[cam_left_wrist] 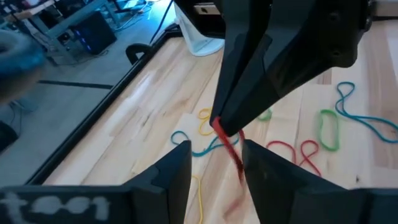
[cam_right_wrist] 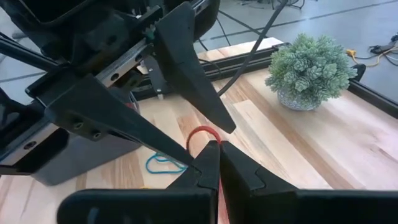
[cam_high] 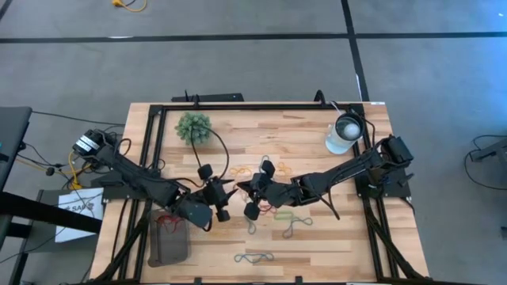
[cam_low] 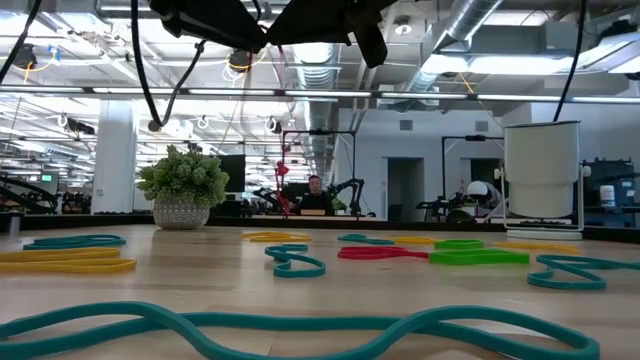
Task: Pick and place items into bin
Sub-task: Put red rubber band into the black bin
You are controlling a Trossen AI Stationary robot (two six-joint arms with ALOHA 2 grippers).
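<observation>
My right gripper [cam_high: 247, 190] [cam_right_wrist: 214, 152] is shut on a red rubber band [cam_right_wrist: 202, 134], held above the middle of the table. My left gripper [cam_high: 230, 194] [cam_left_wrist: 216, 163] faces it, open, with one finger on each side of the band [cam_left_wrist: 229, 146]. More loops lie flat on the wood: yellow [cam_high: 242, 170], green [cam_high: 285, 215] and blue-grey [cam_high: 253, 257]. The dark grey bin [cam_high: 169, 241] sits near the table's near-left corner, under the left arm, with red loops inside. My right gripper pinches the red band between its two fingertips, coming roughly level from the table's right. A short loop end [cam_right_wrist: 204, 132] sticks out past the tips and dangles slack [cam_left_wrist: 233, 152], clear of the table. My left gripper: whether it touches the band cannot be told.
A fuzzy green plant ball [cam_high: 194, 127] stands at the far left and a white round lamp-like object [cam_high: 344, 134] at the far right. A black metal frame [cam_high: 238, 105] borders the table. In the low view, loops [cam_low: 290, 262] lie scattered across the wood.
</observation>
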